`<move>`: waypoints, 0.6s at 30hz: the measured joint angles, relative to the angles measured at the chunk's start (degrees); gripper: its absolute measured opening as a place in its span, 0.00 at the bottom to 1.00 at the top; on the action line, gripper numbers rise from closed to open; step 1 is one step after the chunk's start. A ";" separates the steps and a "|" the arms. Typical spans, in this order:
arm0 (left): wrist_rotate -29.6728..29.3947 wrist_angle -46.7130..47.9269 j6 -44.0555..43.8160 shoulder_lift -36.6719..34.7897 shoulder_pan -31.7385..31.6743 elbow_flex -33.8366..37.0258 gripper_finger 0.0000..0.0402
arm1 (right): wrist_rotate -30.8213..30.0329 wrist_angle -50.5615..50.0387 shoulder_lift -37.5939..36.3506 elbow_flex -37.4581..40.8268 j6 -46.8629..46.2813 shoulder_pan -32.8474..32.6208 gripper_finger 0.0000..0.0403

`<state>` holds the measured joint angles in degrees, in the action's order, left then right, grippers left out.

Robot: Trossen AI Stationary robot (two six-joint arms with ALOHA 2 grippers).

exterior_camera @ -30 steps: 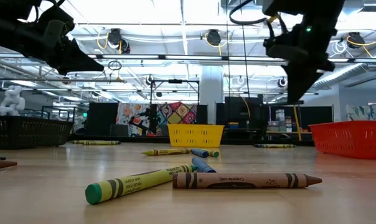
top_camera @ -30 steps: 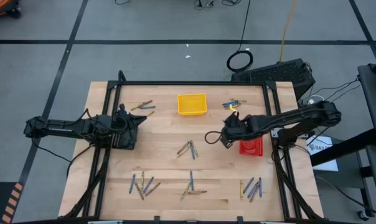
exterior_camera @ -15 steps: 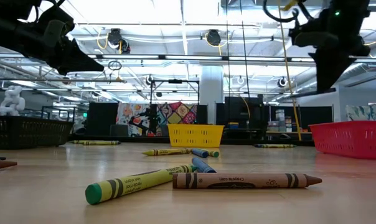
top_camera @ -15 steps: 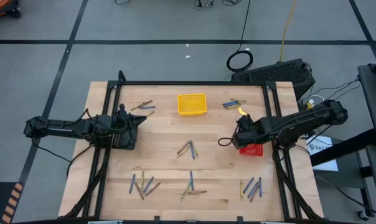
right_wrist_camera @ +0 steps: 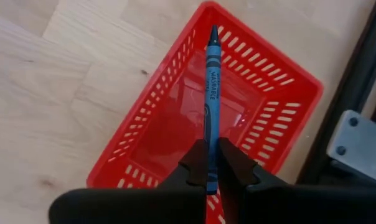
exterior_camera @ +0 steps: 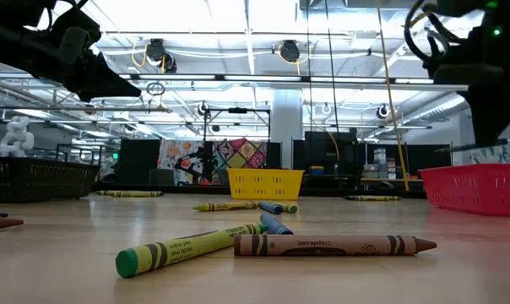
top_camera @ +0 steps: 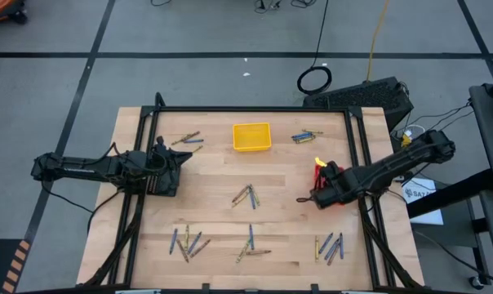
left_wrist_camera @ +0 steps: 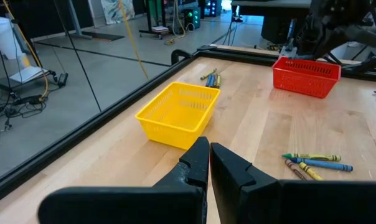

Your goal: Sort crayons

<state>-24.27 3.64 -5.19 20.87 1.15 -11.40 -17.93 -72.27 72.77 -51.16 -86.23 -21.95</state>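
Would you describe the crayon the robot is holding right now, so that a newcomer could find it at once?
Start at the wooden table and go to the red basket by its right edge, under the right gripper. Pinched between that gripper's fingers, directly above the basket, is a blue crayon. It is the only crayon off the table; all the others lie loose on the wood.

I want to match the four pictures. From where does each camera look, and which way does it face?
High: above, straight down on the table; both arms.
Low: at tabletop height, level across crayons to the room; arms overhead.
Left wrist: past the shut left gripper to the yellow tray.
Right wrist: down on the red tray; right gripper grips a blue crayon.
Shared: both wrist views show the red tray.
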 joint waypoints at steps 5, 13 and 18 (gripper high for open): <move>0.00 0.00 -0.04 0.02 0.00 0.00 0.05 | 0.28 1.55 0.00 1.31 -2.80 -1.17 0.00; 0.09 0.00 -0.07 0.02 0.01 0.00 0.05 | 0.41 2.84 0.00 1.47 -3.35 -1.80 0.03; 2.17 0.00 -0.15 0.02 0.00 0.00 0.05 | 0.39 2.89 -0.02 1.47 -3.35 -1.80 0.06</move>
<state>-22.10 3.64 -5.34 20.88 1.15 -11.40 -17.54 -69.38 72.75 -49.69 -89.58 -23.75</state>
